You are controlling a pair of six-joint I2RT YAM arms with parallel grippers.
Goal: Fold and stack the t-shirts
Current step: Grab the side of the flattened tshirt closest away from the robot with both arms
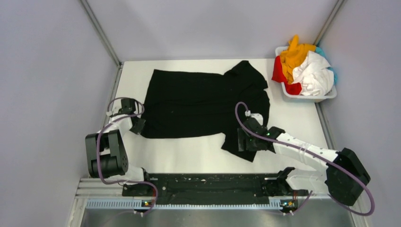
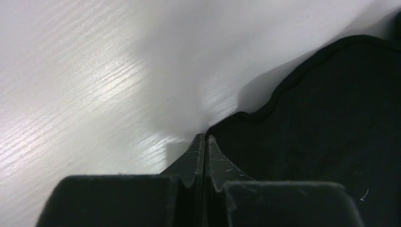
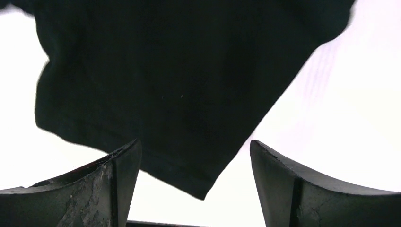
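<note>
A large black t-shirt (image 1: 198, 101) lies spread flat on the white table, with one sleeve at the back right and one reaching toward the near right. My left gripper (image 1: 137, 124) is at its near left corner. In the left wrist view the jaws (image 2: 204, 137) are pressed shut right at the hem of the shirt (image 2: 321, 123), whose edge is slightly lifted. My right gripper (image 1: 243, 137) is open above the near sleeve. In the right wrist view the sleeve corner (image 3: 189, 94) hangs between the fingers (image 3: 123, 165), untouched.
A white plastic basket (image 1: 309, 98) stands at the back right and holds orange-yellow (image 1: 295, 54), red (image 1: 280, 71), white (image 1: 314, 75) and teal (image 1: 334, 73) t-shirts in a heap. Grey walls close in the table (image 1: 293, 123) on the left, back and right.
</note>
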